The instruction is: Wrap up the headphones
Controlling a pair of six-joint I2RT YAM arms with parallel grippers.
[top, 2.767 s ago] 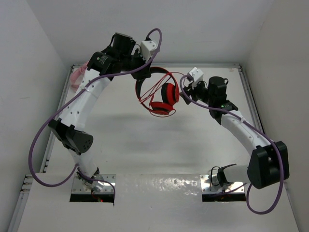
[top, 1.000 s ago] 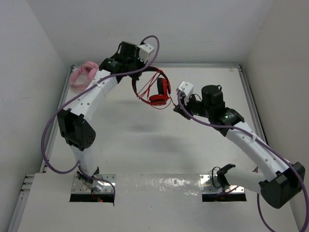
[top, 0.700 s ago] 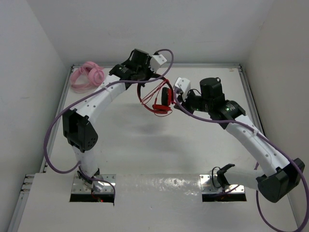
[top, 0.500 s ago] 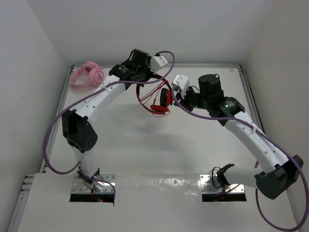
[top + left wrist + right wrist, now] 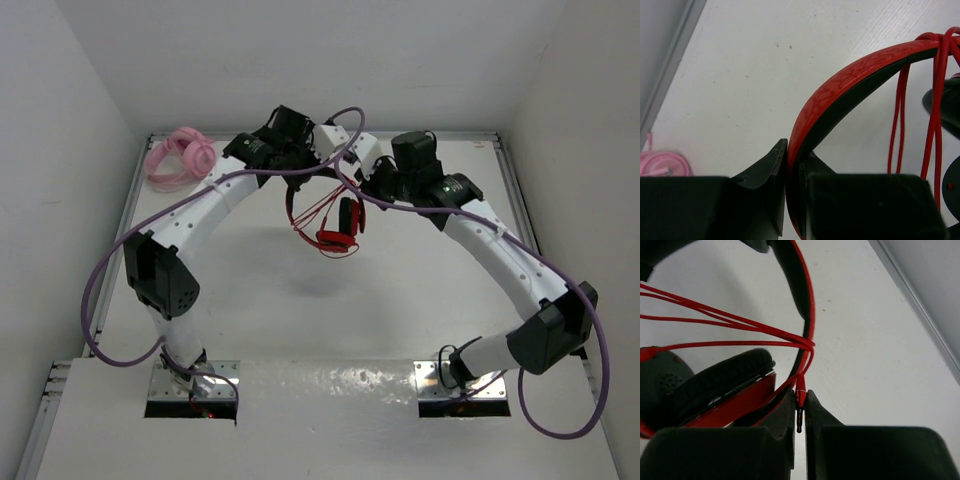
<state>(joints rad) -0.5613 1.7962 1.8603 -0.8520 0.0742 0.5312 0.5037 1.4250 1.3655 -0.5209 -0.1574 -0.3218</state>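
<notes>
Two claws shared the headphones (image 5: 335, 225), held up over the far middle of the counter (image 5: 400, 300), with a shadow beneath. Left claw (image 5: 796, 156) was pinched tight on the red-and-black headband (image 5: 850, 80). Right claw (image 5: 799, 401) was closed narrow on the jack plug (image 5: 799, 420), just beside the headband. Several strands of red cable (image 5: 730, 322) crossed the band's arc. Both earcups (image 5: 715, 385) hung below. Pink coiled bundle (image 5: 180, 158) lay in the far left corner.

White tubular links join black joint housings on the left arm (image 5: 190, 215) and right arm (image 5: 492, 247), with purple cables (image 5: 90, 300) looping alongside. The left claw (image 5: 796, 152) and right claw (image 5: 800, 399) are matte black.
</notes>
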